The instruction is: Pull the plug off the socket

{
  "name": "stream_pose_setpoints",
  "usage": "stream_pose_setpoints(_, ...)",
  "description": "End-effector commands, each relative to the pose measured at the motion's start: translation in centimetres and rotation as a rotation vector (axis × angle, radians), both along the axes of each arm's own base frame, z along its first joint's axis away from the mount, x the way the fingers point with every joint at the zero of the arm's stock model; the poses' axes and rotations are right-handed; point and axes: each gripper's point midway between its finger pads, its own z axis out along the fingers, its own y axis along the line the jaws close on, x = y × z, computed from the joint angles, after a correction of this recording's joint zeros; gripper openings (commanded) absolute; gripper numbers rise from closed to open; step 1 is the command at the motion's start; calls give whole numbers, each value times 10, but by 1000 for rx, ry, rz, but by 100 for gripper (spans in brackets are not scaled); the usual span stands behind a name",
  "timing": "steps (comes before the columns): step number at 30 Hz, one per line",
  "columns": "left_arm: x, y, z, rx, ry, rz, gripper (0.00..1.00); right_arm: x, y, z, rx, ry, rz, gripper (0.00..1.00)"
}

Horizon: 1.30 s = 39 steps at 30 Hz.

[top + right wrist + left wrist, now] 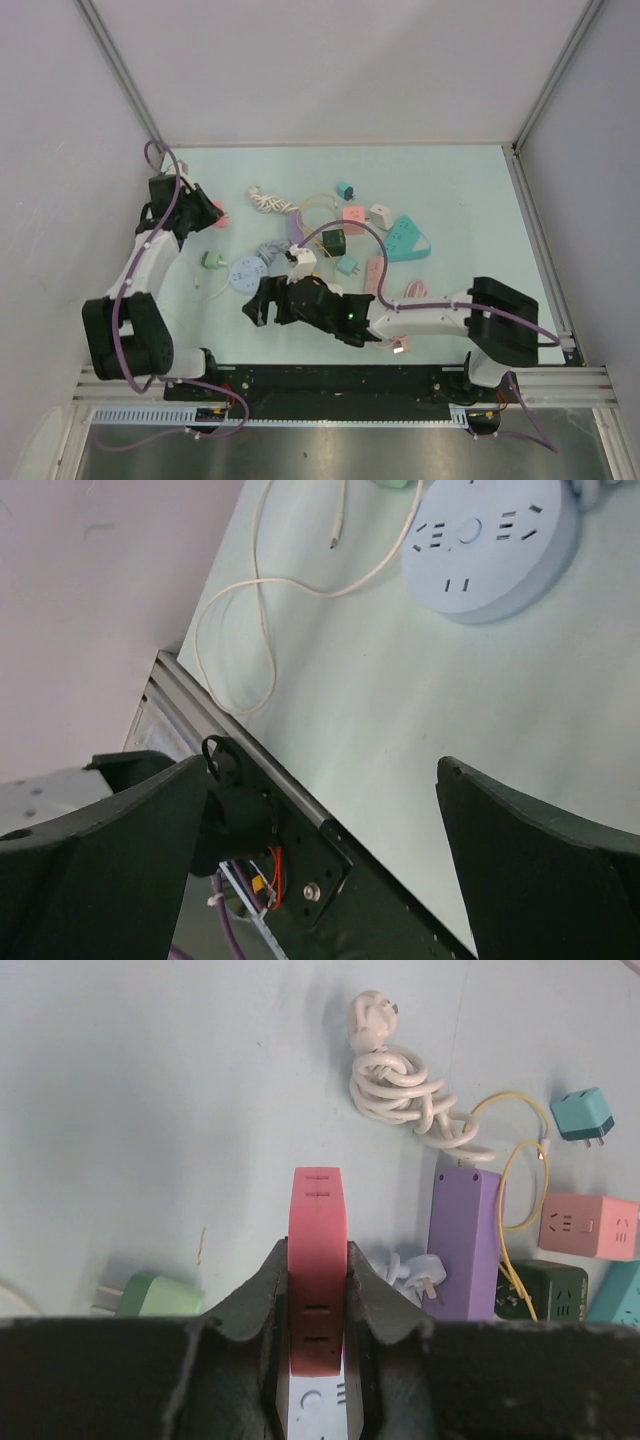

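Two robot arms work over a pale green tabletop (460, 190) strewn with plugs, adapters and power strips. At the far left, the left hand (198, 212) is clenched on a pink power strip (317, 1210), one finger pressed on each long side. The strip's long axis runs straight out from that hand, away from the wrist, with its far end sticking out past the fingertips. A white piece (320, 1400) with printed marks shows between the fingers; it is the round socket on the table below. I cannot tell whether the strip is the plug to be pulled. The right hand (265, 303) is spread wide and grasps nothing. It hangs well above the middle of the tabletop, close to the round pale-blue socket (490, 545) and a thin white cable (240, 650). The pink strip lies well apart from the right hand, off to its left and farther back. The left arm braces the strip, so the right hand would probably have to cross leftward to reach it.
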Motion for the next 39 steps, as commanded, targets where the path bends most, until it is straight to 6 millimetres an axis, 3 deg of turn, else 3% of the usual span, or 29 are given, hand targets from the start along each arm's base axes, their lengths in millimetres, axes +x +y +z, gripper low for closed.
stream_pose_setpoints(1, 35, -17, 10, -138, -74, -86, 3, 10, -47, 23, -145, -153, -174, 100)
stream_pose_setpoints(4, 50, -25, 9, -169, -94, -142, 4, 7, -67, 35, -183, -214, -228, 100)
stream_pose_setpoints(9, 64, -18, -31, -167, 15, -131, 4, 4, -100, 37, -211, -240, -307, 100)
stream_pose_setpoints(14, 66, -11, -50, -155, 54, -93, 30, 12, -134, 38, -206, -255, -405, 100)
stream_pose_setpoints(20, 64, -5, -42, -128, 80, -68, 54, 12, -165, 56, -160, -256, -450, 100)
stream_pose_setpoints(24, 59, 2, 2, -46, 26, -34, 71, 8, -187, 54, -191, -226, -459, 100)
stream_pose_setpoints(25, 53, -3, 31, -43, -38, -49, 78, 5, -190, 53, -188, -214, -459, 100)
stream_pose_setpoints(26, 48, -5, 44, -38, -66, -56, 89, 2, -195, 52, -206, -218, -450, 100)
stream_pose_setpoints(27, 40, -14, 51, -37, -83, -75, 90, -1, -199, 58, -190, -216, -446, 100)
stream_pose_setpoints(28, 27, -23, 80, -36, -155, -106, 100, -2, -203, 58, -198, -217, -448, 100)
stream_pose_setpoints(31, -5, -55, 99, -21, -208, -220, 100, -4, -215, 70, -160, -217, -472, 100)
stream_pose_setpoints(32, -24, -65, 122, -7, -282, -279, 100, -3, -222, 70, -161, -210, -493, 100)
stream_pose_setpoints(33, -41, -89, 120, -11, -287, -362, 100, -3, -225, 71, -154, -206, -503, 100)
stream_pose_setpoints(37, -105, -129, 147, -40, -462, -551, 100, -4, -246, 72, -163, -193, -529, 100)
stream_pose_setpoints(38, -119, -138, 133, -72, -456, -601, 100, -5, -249, 71, -172, -197, -529, 100)
stream_pose_setpoints(39, -140, -144, 152, -81, -560, -635, 100, -5, -251, 72, -175, -201, -526, 100)
